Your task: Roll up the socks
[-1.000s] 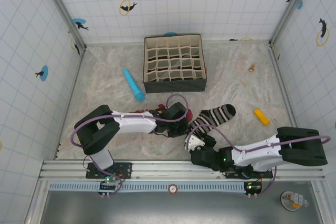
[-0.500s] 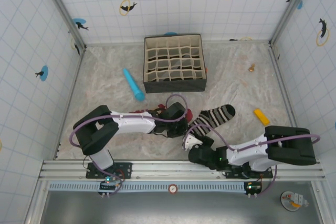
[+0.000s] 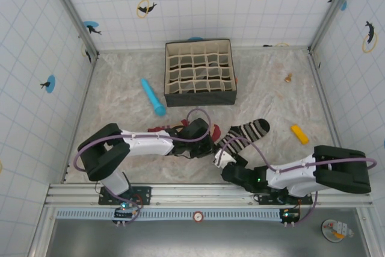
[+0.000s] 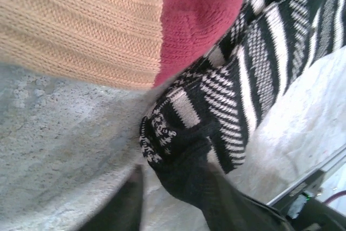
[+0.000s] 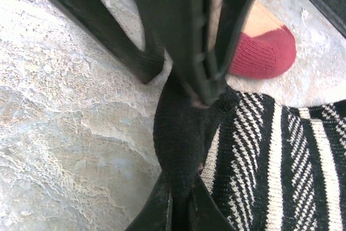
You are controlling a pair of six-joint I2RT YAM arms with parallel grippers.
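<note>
The black-and-white striped sock [image 3: 248, 131] lies at the front middle of the table, its black cuff end [image 5: 181, 128] pointing to the near edge. My right gripper [image 5: 181, 205] is shut on that black end; from above it [image 3: 221, 159] is just below the sock. My left gripper [image 4: 173, 190] stands open astride the same black end [image 4: 184, 169], its fingers [image 5: 178, 36] apart. The peach sock [image 4: 81, 25] with the maroon toe [image 4: 200, 14] lies beside the striped one, mostly under the left arm [image 3: 150, 141].
A fabric divider box [image 3: 200, 71] stands at the back middle. A blue cylinder [image 3: 153, 96] lies left of it. A yellow block [image 3: 299, 133] and a small brown object [image 3: 289, 78] lie at the right. The metal rail [image 3: 198, 194] borders the near edge.
My right gripper has closed on the striped sock's black end. My left gripper, shut before, has opened around it. The right arm shifted slightly.
</note>
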